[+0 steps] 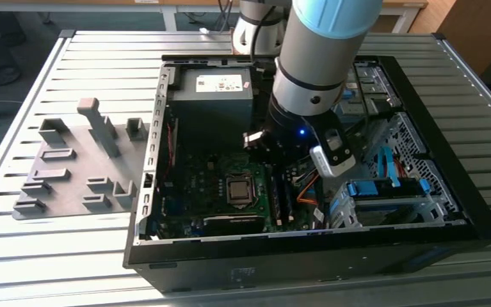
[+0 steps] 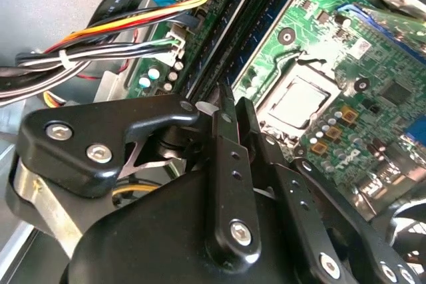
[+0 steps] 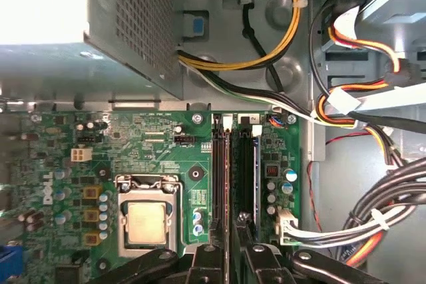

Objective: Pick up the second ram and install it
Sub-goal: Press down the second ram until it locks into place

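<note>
The gripper point(image 1: 267, 150) is being held low inside the open computer case point(image 1: 155, 192), over the green motherboard point(image 1: 194, 185). In the second wrist view its tip point(image 2: 233, 108) is being kept right at the end of the memory slots; it is being held part open. The second ram point(image 3: 246, 164) is being shown edge-on as a thin dark strip in the slot on the processor side, in line with the gripper. In the exterior view the processor socket point(image 1: 239, 189) is being seen at nine o'clock of the slots, orange cables point(image 1: 306, 188) at three o'clock, and a grey fixture plate point(image 1: 66, 173) is lying on the table point(image 1: 57, 256) at nine o'clock of the case.
</note>
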`<state>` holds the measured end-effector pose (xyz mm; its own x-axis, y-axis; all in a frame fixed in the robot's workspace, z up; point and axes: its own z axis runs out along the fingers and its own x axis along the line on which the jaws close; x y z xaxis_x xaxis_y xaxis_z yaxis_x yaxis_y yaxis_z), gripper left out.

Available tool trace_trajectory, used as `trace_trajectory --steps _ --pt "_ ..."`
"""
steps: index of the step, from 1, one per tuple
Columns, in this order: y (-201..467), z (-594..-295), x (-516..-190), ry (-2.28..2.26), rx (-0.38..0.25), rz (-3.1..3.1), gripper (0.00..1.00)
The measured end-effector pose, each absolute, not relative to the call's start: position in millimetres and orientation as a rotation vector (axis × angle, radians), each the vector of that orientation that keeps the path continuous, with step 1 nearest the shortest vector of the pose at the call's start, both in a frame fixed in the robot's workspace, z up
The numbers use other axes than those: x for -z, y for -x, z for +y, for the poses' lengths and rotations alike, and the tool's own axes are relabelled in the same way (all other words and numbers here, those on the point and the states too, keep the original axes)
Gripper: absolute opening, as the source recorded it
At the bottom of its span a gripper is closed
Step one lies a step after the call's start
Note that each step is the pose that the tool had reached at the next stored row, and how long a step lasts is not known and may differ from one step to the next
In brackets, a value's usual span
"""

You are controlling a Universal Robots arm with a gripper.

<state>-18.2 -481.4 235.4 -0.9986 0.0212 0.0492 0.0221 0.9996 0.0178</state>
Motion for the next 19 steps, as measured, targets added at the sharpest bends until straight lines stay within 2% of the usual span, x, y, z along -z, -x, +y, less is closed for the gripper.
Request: trace_trajectory --steps 3,4,6,19 --pt "18.2 -481.4 -236.3 0.034 0.029 -3.092 0.20" --pt "18.2 -481.4 -236.3 0.033 0.029 -3.092 0.13" --pt "18.2 -481.5 -236.4 0.034 0.029 -3.092 0.11" --pt "18.2 -481.2 -224.0 0.044 0.029 -3.092 0.11"
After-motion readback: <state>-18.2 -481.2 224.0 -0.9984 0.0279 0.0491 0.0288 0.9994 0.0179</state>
